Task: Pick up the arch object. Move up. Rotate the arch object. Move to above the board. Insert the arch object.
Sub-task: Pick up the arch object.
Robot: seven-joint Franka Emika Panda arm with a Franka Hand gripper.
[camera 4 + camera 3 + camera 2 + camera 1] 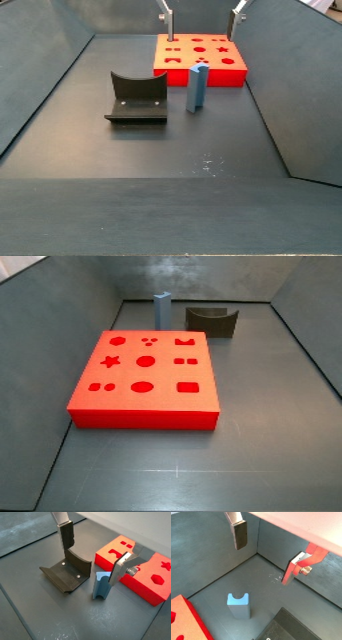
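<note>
The arch object (197, 88) is a slim blue-grey block with a notch in its top end. It stands upright on the floor between the fixture and the board, and shows in both wrist views (238, 606) (100, 585) and in a side view (162, 310). The board (144, 404) is a large flat red box with darker cut-outs; it also shows in a side view (201, 72) and in both wrist views (186, 621) (137, 582). My gripper (203, 14) is open and empty, well above the floor, with the arch object below it (266, 552) (93, 554).
The fixture (138, 103), a dark bracket with a curved back, stands next to the arch object on the side away from the board (65, 573) (211, 320). Grey walls enclose the floor on all sides.
</note>
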